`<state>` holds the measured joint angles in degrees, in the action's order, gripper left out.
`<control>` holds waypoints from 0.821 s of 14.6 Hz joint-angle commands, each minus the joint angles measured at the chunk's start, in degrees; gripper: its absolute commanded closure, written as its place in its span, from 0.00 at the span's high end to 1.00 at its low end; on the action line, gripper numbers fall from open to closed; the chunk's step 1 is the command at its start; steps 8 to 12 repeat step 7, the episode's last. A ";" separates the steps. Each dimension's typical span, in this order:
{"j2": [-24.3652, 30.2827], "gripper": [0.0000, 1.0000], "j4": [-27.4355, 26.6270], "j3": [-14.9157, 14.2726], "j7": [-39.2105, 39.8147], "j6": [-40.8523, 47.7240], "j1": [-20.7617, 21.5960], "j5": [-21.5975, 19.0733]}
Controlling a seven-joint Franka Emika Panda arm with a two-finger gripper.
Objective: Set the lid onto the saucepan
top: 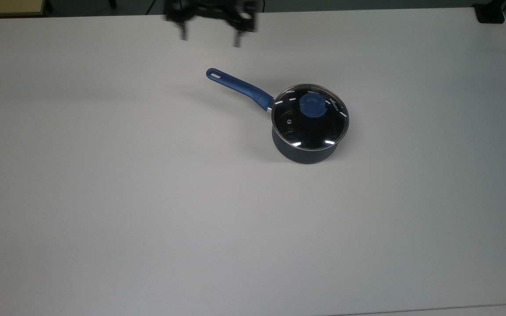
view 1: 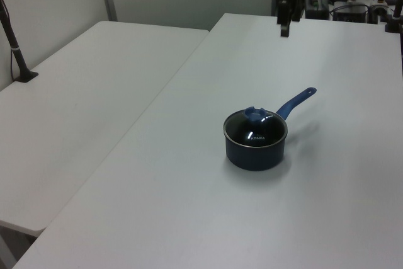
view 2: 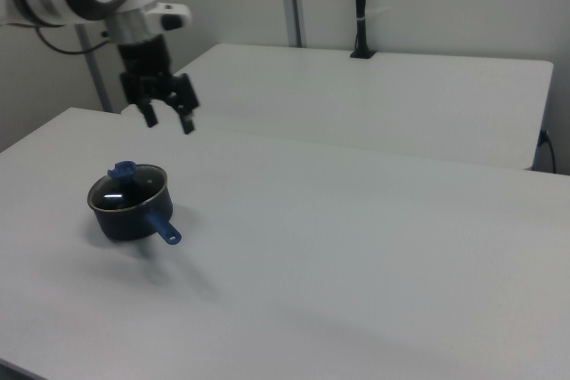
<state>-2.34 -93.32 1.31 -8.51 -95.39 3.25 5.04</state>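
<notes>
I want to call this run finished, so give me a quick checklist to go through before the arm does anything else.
1. The lid sits on the saucepan, level with its rim: ok.
2. The blue knob faces up: ok.
3. The gripper is open and holds nothing: ok.
4. The gripper is up and away from the saucepan, toward the top view's upper left: ok.
5. The saucepan stands upright on the table, well in from the edges: ok.
6. Whether the lid is locked snugly into the rim all round: cannot tell.
</notes>
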 commanded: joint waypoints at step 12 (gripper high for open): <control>1.73 1.00 -1.34 -2.71 3.24 0.73 -4.12 1.20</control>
